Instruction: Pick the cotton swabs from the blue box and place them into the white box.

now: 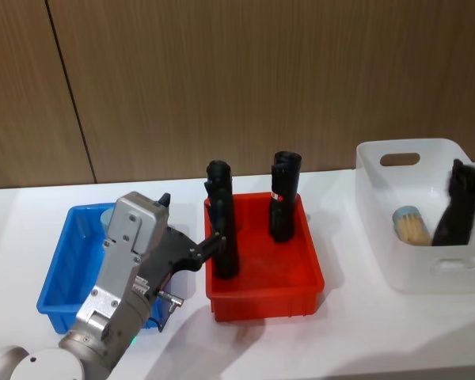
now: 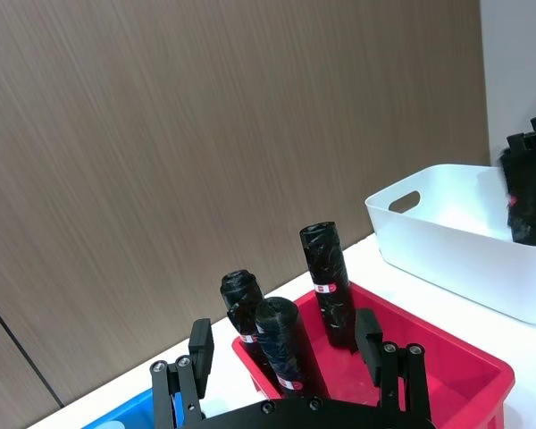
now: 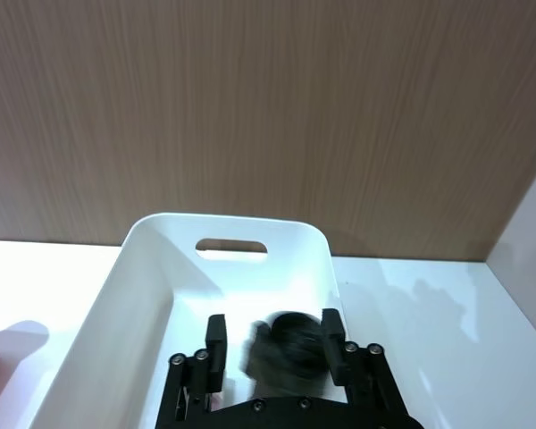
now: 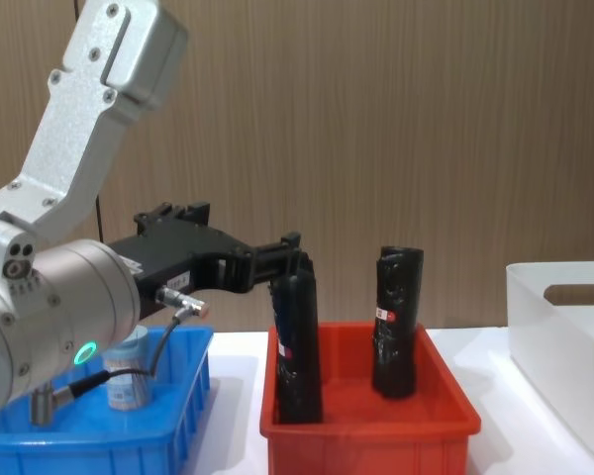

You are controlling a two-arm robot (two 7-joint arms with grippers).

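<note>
Where the blue box (image 1: 59, 273) sits at the robot's left on the white bench (image 1: 340, 340), one jar of cotton swabs (image 4: 127, 374) stands upright inside it, pale lid up, partly masked by the left arm. A second jar of cotton swabs (image 1: 412, 225) lies on its side in the white box (image 1: 396, 261) at the right, stick ends facing out.

Left gripper (image 2: 286, 344): held over the gap between the blue box and the red bin (image 1: 263, 294), jaws spread wide, nothing between them. Its fingertips reach the near black roll (image 1: 222, 229) in the head view; contact cannot be judged.

Red bin sits between the two boxes. Black rolls stand upright in it: two show from the head, and the left wrist view shows a third (image 2: 284, 344) nearest the camera. They rise well above the bin walls, in line between the two boxes.

Right gripper (image 3: 272, 344): over the white box, jaws opening around a black roll (image 1: 456, 207), which is tilted with its lower end inside the box, just beside the lying jar.

Brown wood-grain wall panel (image 1: 237, 79) runs behind the bench.
</note>
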